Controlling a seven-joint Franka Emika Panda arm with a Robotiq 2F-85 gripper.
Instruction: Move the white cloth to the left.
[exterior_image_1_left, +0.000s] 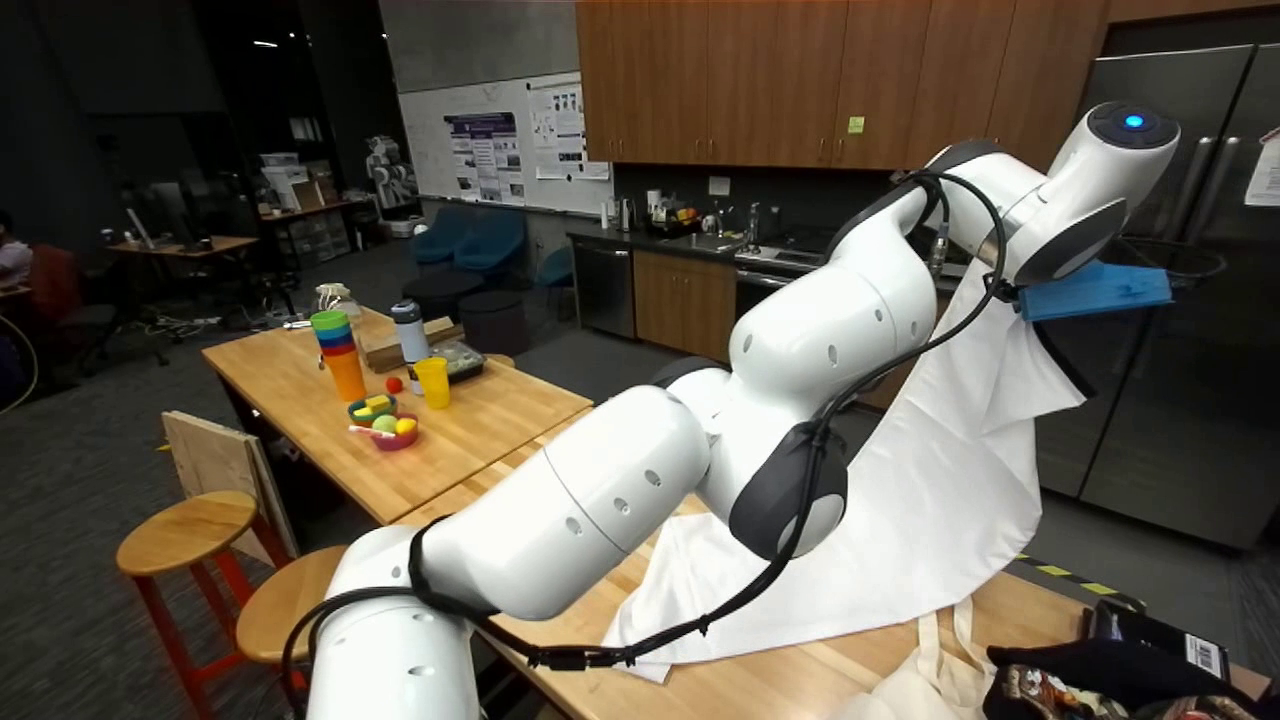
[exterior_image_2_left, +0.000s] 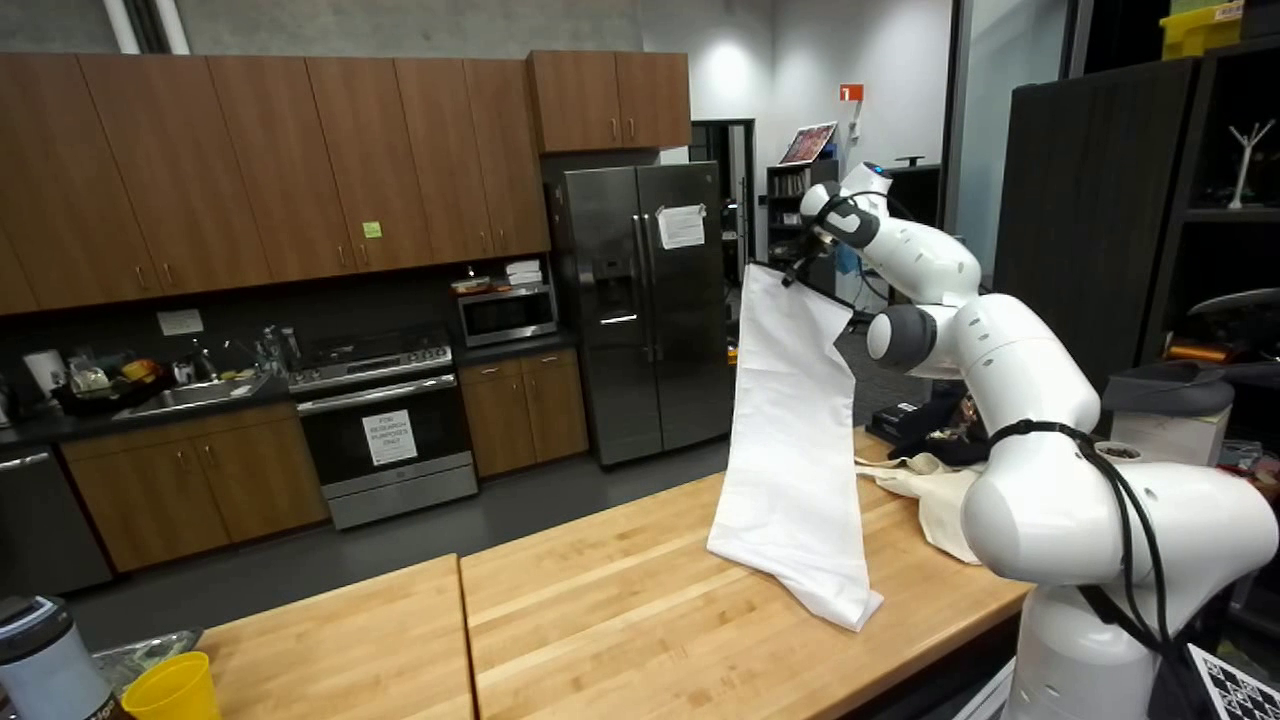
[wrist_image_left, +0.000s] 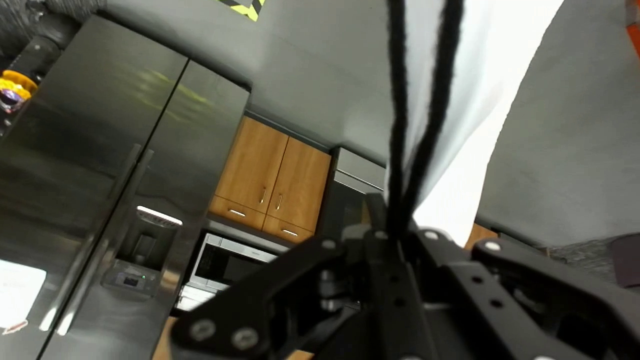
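Wrist view: fingers (wrist_image_left: 390, 267) pinching dark-edged white cloth (wrist_image_left: 500, 75); both exterior views: softly creased, draping onto table (exterior_image_2_left: 600, 590).

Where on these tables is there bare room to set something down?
Bare wood lies between the table seam and the white cloth, and from the seam toward the yellow cup. Crowded: past the cloth, with a cream bag and dark items, and around the cup stack.
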